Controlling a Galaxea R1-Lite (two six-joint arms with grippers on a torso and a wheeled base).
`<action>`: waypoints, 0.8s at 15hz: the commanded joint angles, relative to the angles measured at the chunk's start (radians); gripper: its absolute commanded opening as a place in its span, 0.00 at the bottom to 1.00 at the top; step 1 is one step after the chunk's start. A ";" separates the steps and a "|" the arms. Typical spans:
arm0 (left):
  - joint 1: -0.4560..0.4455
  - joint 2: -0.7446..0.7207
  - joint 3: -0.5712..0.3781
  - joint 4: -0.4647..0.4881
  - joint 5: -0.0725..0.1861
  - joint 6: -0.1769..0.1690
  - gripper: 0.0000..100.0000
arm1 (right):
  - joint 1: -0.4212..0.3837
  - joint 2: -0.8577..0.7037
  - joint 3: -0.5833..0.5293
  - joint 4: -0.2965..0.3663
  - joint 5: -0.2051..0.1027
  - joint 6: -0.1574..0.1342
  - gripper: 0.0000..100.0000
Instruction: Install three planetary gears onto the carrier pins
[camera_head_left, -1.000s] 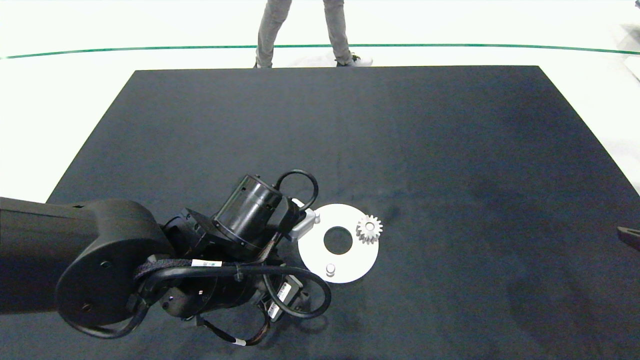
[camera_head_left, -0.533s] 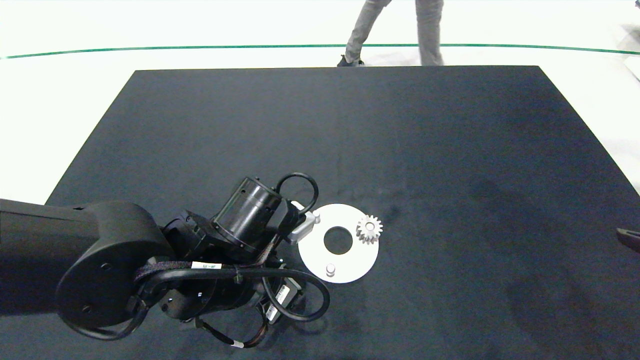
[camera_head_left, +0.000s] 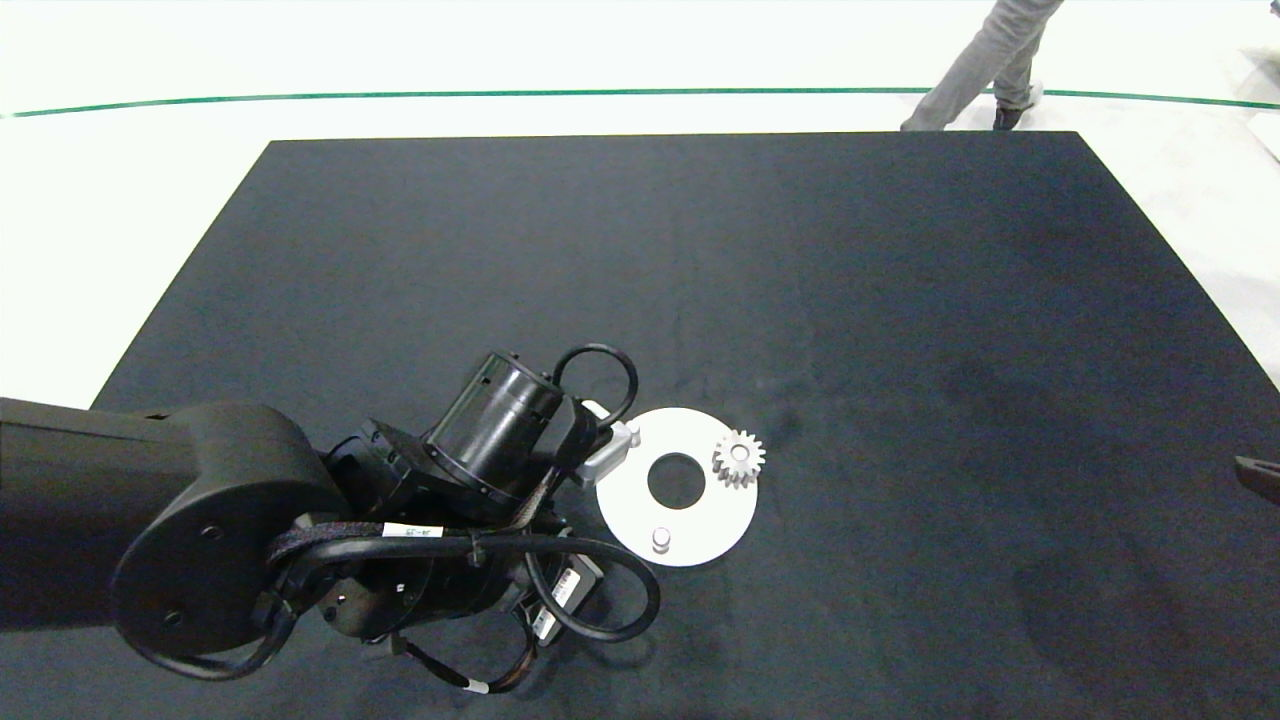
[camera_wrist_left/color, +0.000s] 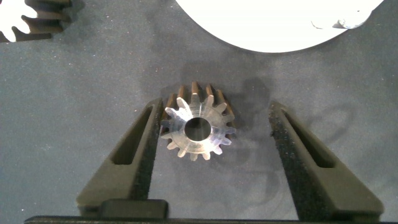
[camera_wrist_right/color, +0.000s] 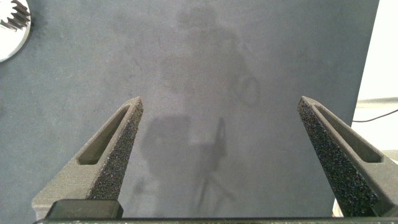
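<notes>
The white disc (camera_head_left: 700, 520) lies on the black mat at the front centre. One planetary gear (camera_head_left: 739, 459) sits on its right-hand carrier pin, and a bare carrier pin (camera_head_left: 660, 539) stands at its near edge. My left gripper (camera_wrist_left/color: 214, 112) is open over the mat just beside the disc (camera_wrist_left/color: 280, 25). A second silver gear (camera_wrist_left/color: 199, 127) lies flat between its fingers, close to one finger with a wide gap to the other. Another gear (camera_wrist_left/color: 25, 18) shows partly nearby on the mat. In the head view my left wrist hides this gripper. My right gripper (camera_wrist_right/color: 221, 106) is open and holds nothing.
My left arm (camera_head_left: 220, 520) and its cables cover the mat's front left. Only the tip of my right arm (camera_head_left: 1258, 475) shows at the right edge. A person's legs (camera_head_left: 985, 60) are beyond the table's far right corner.
The person's legs have walked from the far middle to the far right. My left arm has barely shifted; the disc and the mounted gear have not moved.
</notes>
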 joint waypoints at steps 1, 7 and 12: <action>-0.001 0.001 0.000 0.000 0.002 0.001 0.59 | 0.001 0.001 -0.001 0.002 -0.001 -0.002 1.00; -0.001 0.001 0.012 -0.024 0.002 0.002 0.47 | 0.001 0.000 0.001 0.002 -0.001 -0.002 1.00; -0.001 -0.005 0.032 -0.027 0.002 0.008 0.36 | 0.001 -0.002 0.001 0.002 -0.001 -0.002 1.00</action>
